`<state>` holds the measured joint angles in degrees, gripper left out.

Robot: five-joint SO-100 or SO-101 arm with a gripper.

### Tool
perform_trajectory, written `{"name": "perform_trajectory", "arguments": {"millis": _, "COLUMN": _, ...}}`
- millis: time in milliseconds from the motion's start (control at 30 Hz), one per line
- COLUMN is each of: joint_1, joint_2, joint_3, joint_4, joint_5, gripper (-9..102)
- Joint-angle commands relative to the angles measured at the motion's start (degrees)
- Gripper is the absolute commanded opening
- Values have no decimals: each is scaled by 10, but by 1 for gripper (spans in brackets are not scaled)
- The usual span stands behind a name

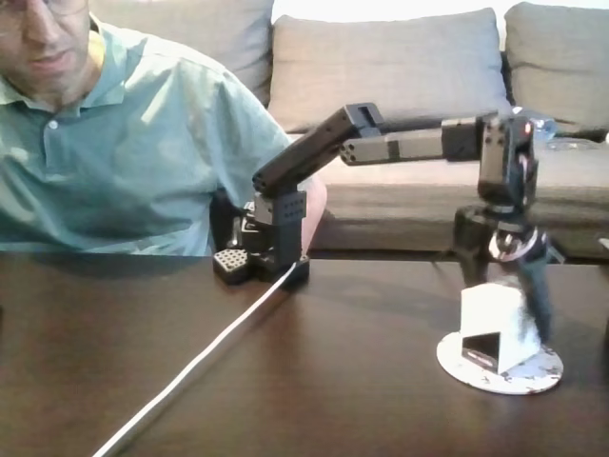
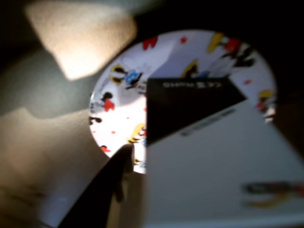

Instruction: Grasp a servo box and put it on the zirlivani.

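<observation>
Open dark wooden counter (image 1: 114, 352) lies wide to the left and front in the fixed view, crossed only by a white cable (image 1: 205, 357) running diagonally from the arm's black base (image 1: 271, 248). At right, the small white cardboard box with a black lower section (image 1: 495, 328) occupies the round white speckled disc (image 1: 533, 373), with bare rim showing around it. The black hand (image 1: 504, 286) flanks the box closely. A seated person in a green shirt (image 1: 124, 152) blocks the rear left.

Black blocky arm (image 1: 314, 152), perforated base (image 1: 231, 263), white cable (image 1: 205, 357) trailing.
</observation>
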<state>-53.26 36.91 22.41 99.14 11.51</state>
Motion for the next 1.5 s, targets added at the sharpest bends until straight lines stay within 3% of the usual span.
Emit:
{"name": "perform_trajectory", "arguments": {"millis": 0, "joint_1": 3, "joint_2": 9, "joint_3": -42, "joint_4": 37, "joint_5": 5, "gripper": 38}}
{"name": "perform_trajectory", "arguments": {"millis": 533, "joint_1": -43, "joint_2": 41, "joint_3": -47, "joint_4": 46, "joint_5": 28, "gripper": 38}}
{"name": "perform_trajectory", "arguments": {"millis": 1000, "joint_1": -31, "joint_2": 422, "joint_3": 147, "joint_4": 46, "joint_5": 8, "gripper": 37}}
{"name": "perform_trajectory", "arguments": {"millis": 1133, "joint_1": 38, "joint_2": 570, "joint_3": 301, "joint_4": 46, "joint_5": -18, "gripper": 31}}
{"name": "perform_trajectory", "arguments": {"millis": 1300, "joint_1": 244, "joint_2": 764, "joint_3": 557, "joint_4": 18, "joint_5": -26, "gripper": 13}}
{"name": "perform_trajectory", "arguments": {"millis": 1400, "joint_1": 345, "joint_2": 891, "joint_3": 696, "joint_4": -39, "joint_5": -92, "gripper": 3}}
{"name": "perform_trajectory", "arguments": {"millis": 1467, "joint_1": 365, "joint_2": 991, "joint_3": 766, "joint_4": -61, "joint_5": -138, "gripper": 1}}
